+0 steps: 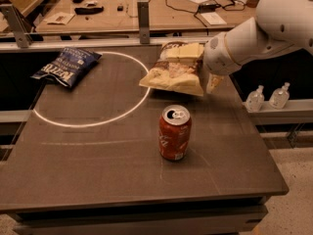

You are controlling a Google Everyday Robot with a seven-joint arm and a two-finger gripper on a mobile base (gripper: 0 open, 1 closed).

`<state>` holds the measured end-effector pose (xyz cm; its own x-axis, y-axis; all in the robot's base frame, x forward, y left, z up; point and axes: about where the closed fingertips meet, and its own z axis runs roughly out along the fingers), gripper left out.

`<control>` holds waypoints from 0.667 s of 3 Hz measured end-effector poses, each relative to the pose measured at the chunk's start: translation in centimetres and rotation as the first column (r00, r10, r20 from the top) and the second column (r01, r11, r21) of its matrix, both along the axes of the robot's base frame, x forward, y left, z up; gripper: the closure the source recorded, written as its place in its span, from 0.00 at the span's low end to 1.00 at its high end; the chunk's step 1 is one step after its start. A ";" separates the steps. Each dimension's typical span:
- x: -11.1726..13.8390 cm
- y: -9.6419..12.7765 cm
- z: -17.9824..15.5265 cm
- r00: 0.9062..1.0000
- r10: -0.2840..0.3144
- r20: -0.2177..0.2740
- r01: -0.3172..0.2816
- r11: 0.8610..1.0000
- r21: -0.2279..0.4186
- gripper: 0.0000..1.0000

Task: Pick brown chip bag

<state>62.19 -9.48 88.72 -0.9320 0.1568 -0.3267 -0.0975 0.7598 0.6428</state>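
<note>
The brown chip bag (173, 75) lies on the dark table (98, 170) at the right edge of a white circle; its dark brown top points away and its cream-yellow half points toward me. My gripper (200, 66) on the white arm (259, 33) is at the bag's far right corner and is open. One cream finger (187, 50) lies over the bag's top end. The other finger (213, 82) hangs just right of the bag. The bag rests on the table.
A red soda can (174, 132) stands upright in front of the bag. A dark blue chip bag (67, 66) lies at the far left. Two small clear bottles (268, 98) sit on a ledge to the right. A cluttered workbench (146, 9) stands behind.
</note>
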 end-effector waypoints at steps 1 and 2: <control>0.3 1.2 -0.5 1.000 0.011 -0.010 -0.011 1.000 0.011 0.00; 0.7 2.0 -0.6 0.999 0.033 0.005 -0.033 0.998 0.051 0.16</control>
<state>62.90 -7.51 88.15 -0.9357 0.1426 -0.3227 -0.1245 0.7223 0.6803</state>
